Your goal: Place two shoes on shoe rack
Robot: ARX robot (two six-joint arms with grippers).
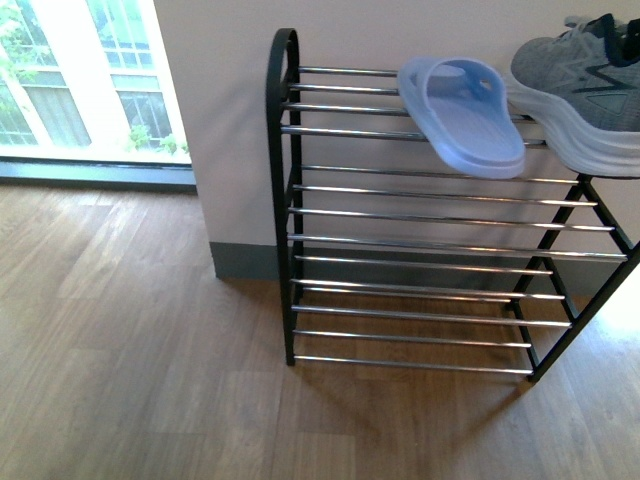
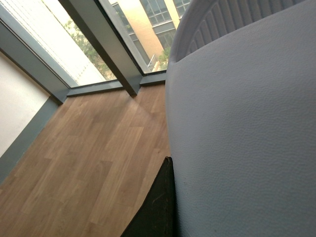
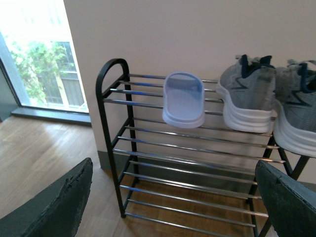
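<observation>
So the shoe rack is standing on the wood floor against the pale wall, and I'll place everything off the rack. Both grey sneakers are already up on its top tier: in the right wrist view you can see one sneaker and the second sneaker side by side at the end of the rack away from the window, heels out toward the camera, white soles resting on the chrome bars. The front view only catches one sneaker, cut off by the frame edge.

Next to them on the same top tier, toward the arched end of the rack, sits a light blue slide sandal. It hangs a bit over the front bar. It's just beside the nearer sneaker, can't tell if they actually touch. The lower tiers show only bare bars.

The window is off past the rack's arched end.

Right claw: the two dark fingers are spread wide with nothing between them, held in front of the rack.

Left claw: that wrist view is mostly filled by a pale blue-grey pebbled surface right up against the lens, with one dark finger touching its edge. Can't tell whether it's gripping or what that surface is.
</observation>
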